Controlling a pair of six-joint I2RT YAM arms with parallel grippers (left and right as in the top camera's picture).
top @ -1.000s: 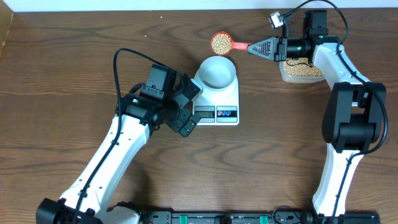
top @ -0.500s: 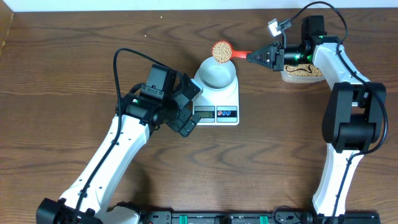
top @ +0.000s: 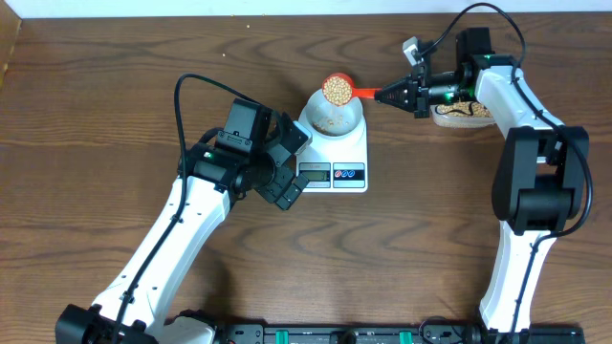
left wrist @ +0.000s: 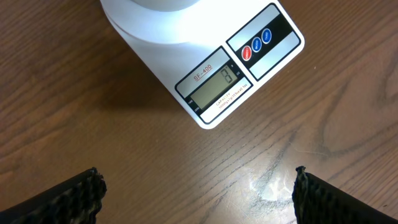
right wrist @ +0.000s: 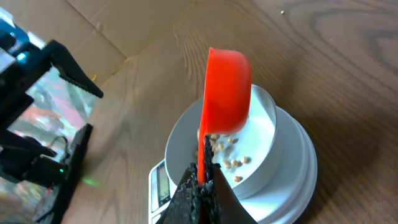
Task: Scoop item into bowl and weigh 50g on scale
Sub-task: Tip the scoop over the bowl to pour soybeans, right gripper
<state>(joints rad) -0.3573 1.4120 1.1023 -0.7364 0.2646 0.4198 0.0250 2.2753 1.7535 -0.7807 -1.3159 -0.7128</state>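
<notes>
Right gripper (top: 397, 95) pinches the tilted scoop (top: 337, 89); few beans (right wrist: 235, 163) lie in the bowl (top: 348, 122) on the scale (top: 356, 153). Left gripper (left wrist: 198, 193) is spread, idle. Display (left wrist: 217, 87) seemingly reads zero; most weighing remains.

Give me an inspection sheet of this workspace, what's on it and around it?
Surface: brown wood-grain table.
Job's things: pale bowl on white scale; red scoop tipped over bowl, beans in scoop, few in bowl; clear tub of beans by right arm.
Clutter: one tiny pale speck near far edge.
Grippers: right gripper shut on scoop handle; left gripper open, beside scale.
Cables: black cable loops above left arm.
Surroundings: pale strip beyond table's far edge.
</notes>
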